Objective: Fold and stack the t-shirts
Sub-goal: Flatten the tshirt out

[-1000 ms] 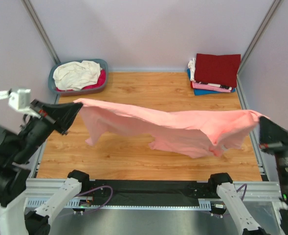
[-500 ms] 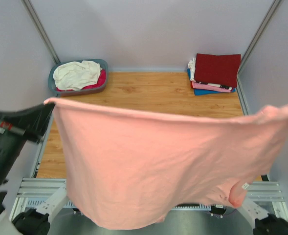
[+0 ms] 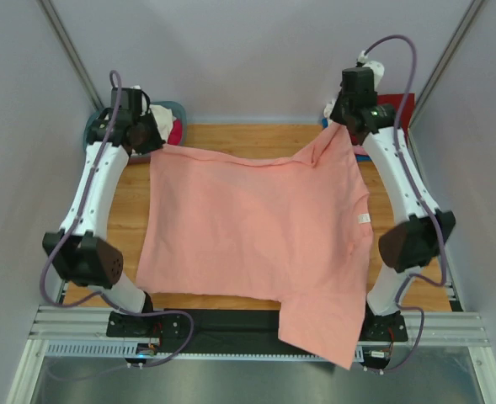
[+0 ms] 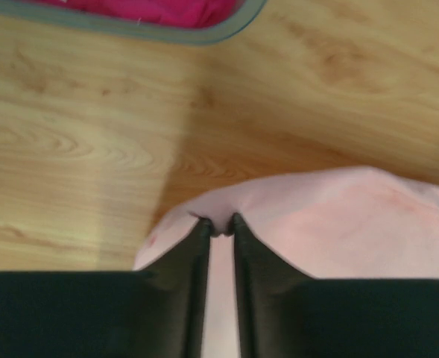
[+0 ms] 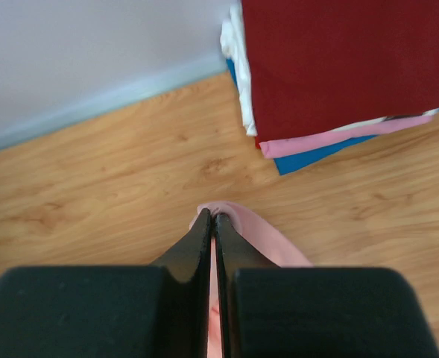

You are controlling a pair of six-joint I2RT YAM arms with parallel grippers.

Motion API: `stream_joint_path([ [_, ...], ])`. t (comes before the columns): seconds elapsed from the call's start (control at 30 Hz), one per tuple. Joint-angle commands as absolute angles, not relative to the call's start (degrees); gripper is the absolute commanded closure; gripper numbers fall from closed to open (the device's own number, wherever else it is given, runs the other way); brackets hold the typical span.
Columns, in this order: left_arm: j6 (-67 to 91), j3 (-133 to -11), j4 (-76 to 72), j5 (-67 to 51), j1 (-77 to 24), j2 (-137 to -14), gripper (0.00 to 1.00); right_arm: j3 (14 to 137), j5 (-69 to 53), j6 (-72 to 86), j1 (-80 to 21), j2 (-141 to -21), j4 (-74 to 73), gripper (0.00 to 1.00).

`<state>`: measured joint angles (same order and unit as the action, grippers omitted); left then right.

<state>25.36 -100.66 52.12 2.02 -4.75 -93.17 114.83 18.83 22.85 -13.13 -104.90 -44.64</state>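
The salmon-pink t-shirt (image 3: pixel 256 227) is held spread out in the air over the wooden table (image 3: pixel 352 175), its near right part hanging past the front edge. My left gripper (image 3: pixel 151 139) is at the shirt's far left corner; in the left wrist view the left gripper (image 4: pixel 219 226) pinches a small fold of pink cloth (image 4: pixel 338 216) between nearly closed tips. My right gripper (image 3: pixel 340 126) is at the far right corner, where the cloth rises to it. In the right wrist view the right gripper (image 5: pixel 215 216) is shut on a fold of the shirt (image 5: pixel 264 239).
A stack of folded t-shirts (image 5: pixel 346 67), dark red on top with pink, blue and white below, sits at the back right (image 3: pixel 395 105). The blue-grey basket (image 4: pixel 204 33) holding magenta cloth (image 4: pixel 152 7) stands at the back left, just behind the left gripper.
Both arms swung the raised shirt forward and down; it is still in the air above the table, with the grippers at its far corners near the back wall.
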Motion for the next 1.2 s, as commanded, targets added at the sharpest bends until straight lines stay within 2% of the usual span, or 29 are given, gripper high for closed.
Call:
stream_joint_path([
  [0.0,25.9,-109.3,53.4,0.7,-1.5,-107.7,0.68,132.8,6.1,23.4,-10.5,-122.7,-47.6,0.58],
  [0.07,25.3,-116.1,60.2,-1.5,-1.2,-114.4,0.45,144.7,2.2,22.2,-10.3,-131.4,-53.6,0.26],
  [0.1,25.3,-117.8,60.6,-1.9,-1.5,-116.6,0.39,148.5,1.4,21.7,-10.2,-136.9,-56.7,0.24],
  [0.17,25.0,-113.7,55.0,-2.5,-1.8,-114.4,0.25,149.0,0.9,20.9,-10.2,-136.9,-56.1,0.18],
  [0.27,25.7,-104.4,50.2,-1.8,-1.9,-107.0,0.13,129.9,-1.8,21.4,-10.2,-127.3,-45.3,0.15],
  [0.33,26.0,-99.9,49.2,-1.7,-2.3,-102.7,0.13,120.1,-3.0,22.0,-10.3,-121.2,-38.6,0.14],
  [0.47,25.6,-89.9,47.6,-3.0,-4.2,-95.2,0.15,115.5,-6.9,23.5,-10.3,-119.4,-37.3,0.18],
  [0.57,24.5,-85.4,49.3,-3.3,-5.4,-90.1,0.19,115.7,-8.9,23.8,-10.3,-121.8,-39.0,0.26],
  [0.73,20.4,-78.2,51.8,-2.7,-7.9,-80.4,0.20,117.0,-10.5,25.0,-10.3,-126.1,-41.0,0.35],
  [0.97,15.8,-64.0,48.0,4.4,-10.6,-70.5,0.20,119.3,-9.6,27.1,-10.3,-131.2,-40.0,0.37],
  [1.17,14.4,-64.7,48.7,4.3,-10.7,-72.3,0.22,124.5,-6.9,26.5,-10.1,-135.9,-42.8,0.36],
])
